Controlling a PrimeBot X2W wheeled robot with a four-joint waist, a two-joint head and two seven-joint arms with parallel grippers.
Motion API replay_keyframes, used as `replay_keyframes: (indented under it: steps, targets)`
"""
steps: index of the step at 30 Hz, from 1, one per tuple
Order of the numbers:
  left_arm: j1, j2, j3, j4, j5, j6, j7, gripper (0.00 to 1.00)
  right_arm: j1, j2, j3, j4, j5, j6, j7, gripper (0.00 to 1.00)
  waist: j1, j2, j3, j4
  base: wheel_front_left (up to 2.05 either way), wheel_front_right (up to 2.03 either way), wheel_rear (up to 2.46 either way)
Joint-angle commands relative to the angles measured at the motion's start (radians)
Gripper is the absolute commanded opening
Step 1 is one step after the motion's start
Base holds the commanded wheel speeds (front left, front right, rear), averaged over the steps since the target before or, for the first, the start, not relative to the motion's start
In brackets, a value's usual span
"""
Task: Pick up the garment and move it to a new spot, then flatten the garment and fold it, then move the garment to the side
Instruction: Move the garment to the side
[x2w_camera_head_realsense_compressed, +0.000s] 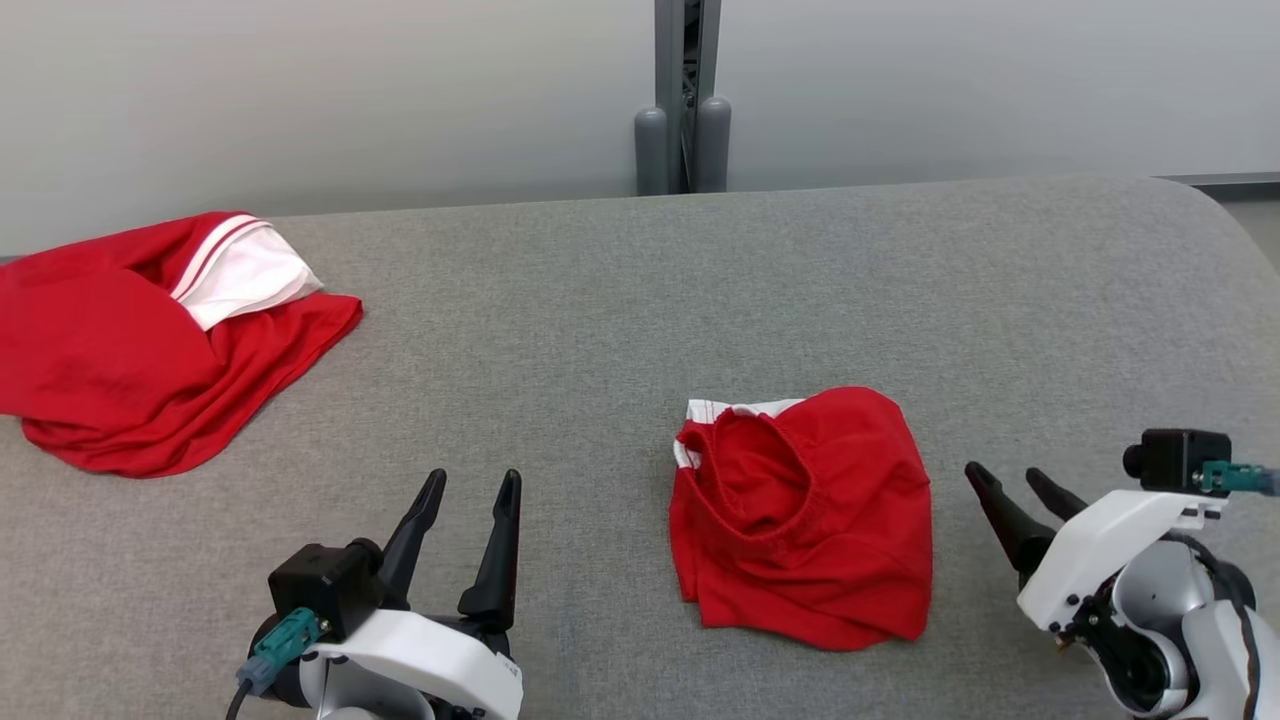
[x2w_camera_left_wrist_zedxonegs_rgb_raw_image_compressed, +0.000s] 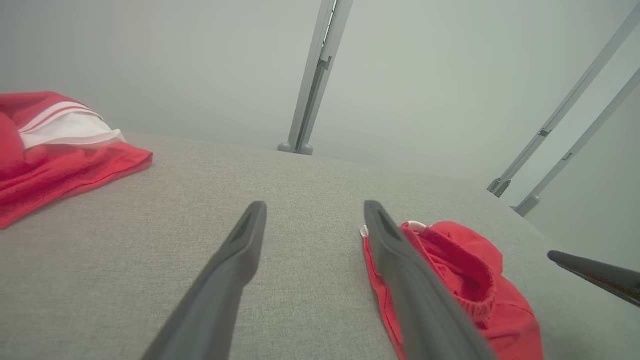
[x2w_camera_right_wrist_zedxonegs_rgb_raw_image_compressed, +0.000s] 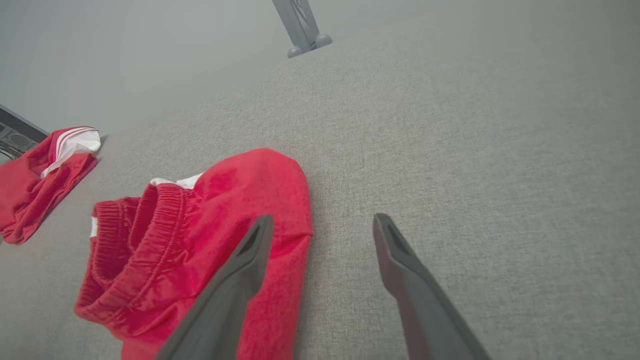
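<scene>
Right end effector just beside red shorts

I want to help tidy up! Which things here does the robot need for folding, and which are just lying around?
For the job, most likely:
red shorts
left gripper
right gripper

Just lying about:
red-and-white top
grey post

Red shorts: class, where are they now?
The red shorts lie right of centre in the head view, between the left gripper and the right gripper, nearer the right.
</scene>
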Motion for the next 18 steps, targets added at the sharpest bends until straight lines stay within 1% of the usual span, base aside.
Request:
replay_keyframes:
  steps: [1,6,11,18]
  targets:
    - [-0.014,0.009,0.005,-0.006,0.007,0.007,0.001,1.00,0.009,0.004,-0.003,0.012,-0.003,0.000,-0.015,1.00,0.0000,-0.0001,0.003,0.009,0.00,0.00,0.00]
    - [-0.019,0.019,0.008,-0.022,0.010,0.016,0.009,1.00,0.000,0.015,0.011,0.075,0.009,0.000,-0.034,1.00,0.0000,-0.0001,0.009,0.041,0.00,0.00,0.00]
    - [-0.016,0.025,0.010,-0.033,0.010,0.023,0.012,1.00,-0.031,0.010,0.022,0.158,0.020,0.000,-0.047,1.00,0.0000,-0.0001,0.021,0.077,0.00,0.00,0.00]
    - [-0.013,0.030,0.009,-0.038,0.010,0.025,0.016,1.00,-0.077,0.013,0.040,0.278,0.091,0.000,-0.042,1.00,0.0000,-0.0001,0.025,0.117,0.00,0.00,0.00]
